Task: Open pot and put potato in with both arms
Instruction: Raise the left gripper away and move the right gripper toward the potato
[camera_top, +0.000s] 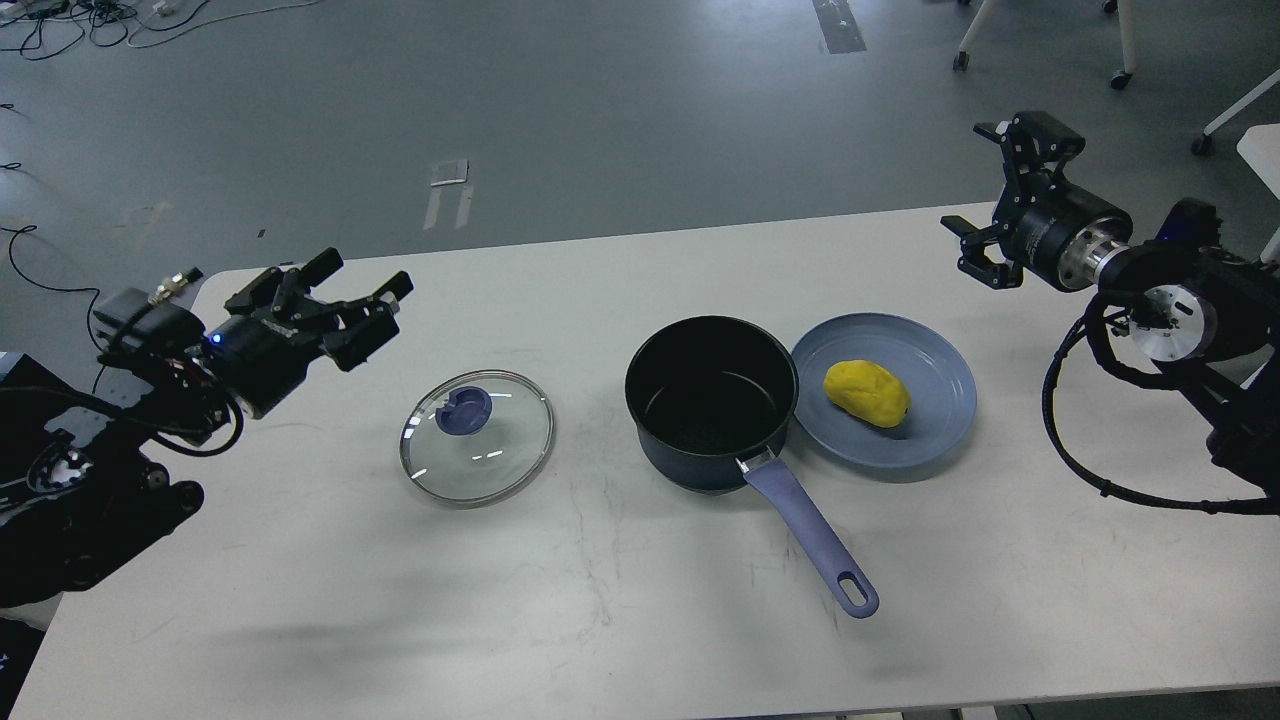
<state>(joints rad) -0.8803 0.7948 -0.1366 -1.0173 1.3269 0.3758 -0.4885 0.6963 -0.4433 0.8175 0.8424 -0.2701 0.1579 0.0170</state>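
Observation:
A dark pot (712, 402) with a blue handle (812, 541) stands open in the middle of the white table (640, 620). Its glass lid (477, 437) with a blue knob lies flat on the table to the pot's left. A yellow potato (866, 393) lies on a blue plate (940, 400) just right of the pot. My left gripper (365, 295) is open and empty, raised above the table, up and left of the lid. My right gripper (985, 195) is open and empty, high at the table's far right edge, up and right of the plate.
The grey floor lies beyond the table's far edge, with cables at the far left and chair legs at the far right. A dark box stands at the left beside the table.

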